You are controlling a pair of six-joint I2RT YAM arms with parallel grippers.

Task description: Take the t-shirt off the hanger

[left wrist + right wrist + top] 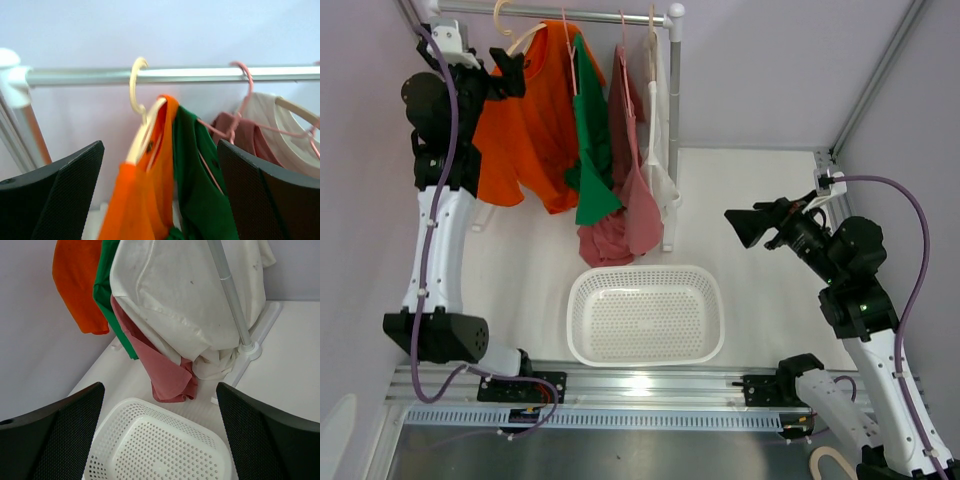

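Observation:
An orange t-shirt (525, 125) hangs on a cream hanger (520, 40) at the left end of the rack rail (560, 13). In the left wrist view the shirt (132, 200) and the hanger's hook (135, 85) are straight ahead, with the hanger's bare shoulder showing above the orange cloth. My left gripper (512, 72) is open, up by the shirt's left shoulder, holding nothing; in its own view (160, 200) the orange and green shirts lie between its fingers, not touching them. My right gripper (742, 226) is open and empty, right of the rack.
A green shirt (592, 140), a dusty red shirt (630, 190) and a white shirt (660, 120) hang to the right of the orange one on the same rail. A white perforated basket (645, 275) sits on the table below them. The rack's post (231, 295) stands at the right.

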